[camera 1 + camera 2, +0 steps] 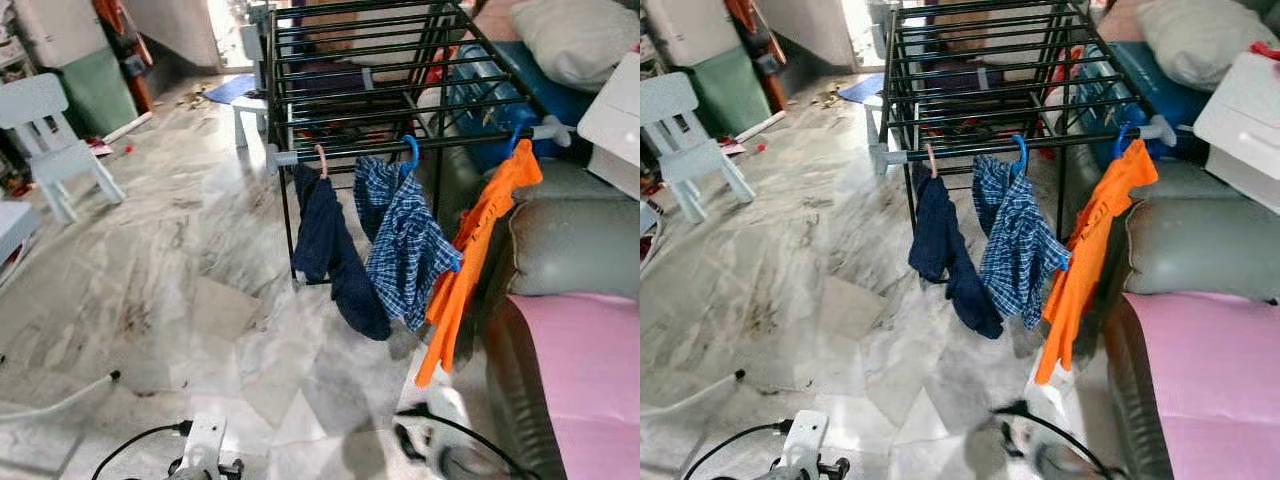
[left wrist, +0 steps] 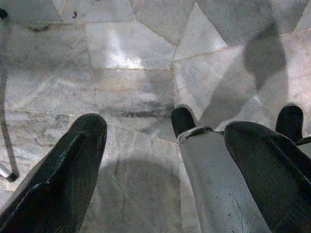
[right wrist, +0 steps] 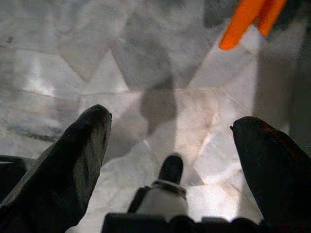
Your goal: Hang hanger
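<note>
a black metal drying rack (image 1: 360, 70) stands on a grey marble floor (image 1: 180, 290), well ahead of both claws, with three garments hung along its front black rail (image 1: 400, 147). a navy garment (image 1: 330, 245) hangs on a pink hanger (image 1: 321, 160) at the left, a blue checked shirt (image 1: 405, 250) on a blue hanger (image 1: 411, 152) in the middle, and an orange shirt (image 1: 470, 245) on another blue hanger (image 1: 513, 140) at the right end, just beside a grey sofa (image 1: 570, 250) draped with a pink cover (image 1: 590, 370). the left gripper (image 2: 165, 160) points down at bare floor tiles, its two black fingers (image 2: 63, 170) spread wide and holding nothing, with a silver part of the robot's own body (image 2: 218, 179) between them. the right gripper (image 3: 170, 160) likewise faces the floor, wide open and empty; the hem of the orange shirt shows beyond its fingertips, well apart from them. a pale blue child's chair (image 1: 45, 140) stands far off to the left of the left claw, and a white cable (image 1: 60, 400) lies on the tiles near the robot's feet. a blue bag (image 1: 500, 90) and a white cushion (image 1: 575, 35) rest behind the rack on the right.
</note>
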You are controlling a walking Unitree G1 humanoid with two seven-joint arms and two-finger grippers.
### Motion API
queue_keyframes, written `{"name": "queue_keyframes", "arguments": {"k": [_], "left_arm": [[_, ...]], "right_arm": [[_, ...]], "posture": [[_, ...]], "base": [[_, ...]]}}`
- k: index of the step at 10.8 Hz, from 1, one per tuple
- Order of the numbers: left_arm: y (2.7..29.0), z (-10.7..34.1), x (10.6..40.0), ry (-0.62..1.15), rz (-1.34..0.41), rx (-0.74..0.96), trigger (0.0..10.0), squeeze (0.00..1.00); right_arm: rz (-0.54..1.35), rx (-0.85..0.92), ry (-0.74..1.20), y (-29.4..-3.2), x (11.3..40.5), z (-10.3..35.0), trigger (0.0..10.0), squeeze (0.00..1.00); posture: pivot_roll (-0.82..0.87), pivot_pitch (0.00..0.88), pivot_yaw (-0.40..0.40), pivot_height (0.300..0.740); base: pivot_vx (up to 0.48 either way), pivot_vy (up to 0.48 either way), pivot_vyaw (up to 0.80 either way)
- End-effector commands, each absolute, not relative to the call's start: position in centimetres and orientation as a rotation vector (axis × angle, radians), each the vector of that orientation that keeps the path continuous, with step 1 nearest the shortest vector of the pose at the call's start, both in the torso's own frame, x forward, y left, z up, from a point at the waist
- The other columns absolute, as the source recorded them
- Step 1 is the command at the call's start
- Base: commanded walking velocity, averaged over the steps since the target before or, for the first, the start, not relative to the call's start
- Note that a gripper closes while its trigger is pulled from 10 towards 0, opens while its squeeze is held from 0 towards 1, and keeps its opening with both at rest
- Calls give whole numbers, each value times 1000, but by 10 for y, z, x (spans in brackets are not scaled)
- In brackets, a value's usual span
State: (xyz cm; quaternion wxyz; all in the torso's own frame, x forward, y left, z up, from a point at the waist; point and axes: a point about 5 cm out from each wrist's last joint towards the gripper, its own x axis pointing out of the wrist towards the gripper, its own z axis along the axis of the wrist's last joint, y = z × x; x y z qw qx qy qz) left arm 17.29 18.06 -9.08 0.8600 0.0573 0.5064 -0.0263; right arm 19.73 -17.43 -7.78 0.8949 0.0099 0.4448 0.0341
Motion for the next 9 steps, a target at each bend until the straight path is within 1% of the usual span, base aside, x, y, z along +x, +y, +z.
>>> {"name": "queue_keyframes", "arguments": {"k": [1, 9], "left_arm": [[186, -90, 172, 1067, -51, 137, 10000, 0], [189, -90, 172, 1075, -74, 195, 10000, 0]], "right_arm": [[81, 32, 923, -166, 198, -78, 10000, 0], [105, 2, 940, -164, 192, -81, 10000, 0]], "posture": [[-111, 0, 67, 740], [-112, 0, 74, 740]], "base": [[0, 394, 0], [0, 470, 0]]}}
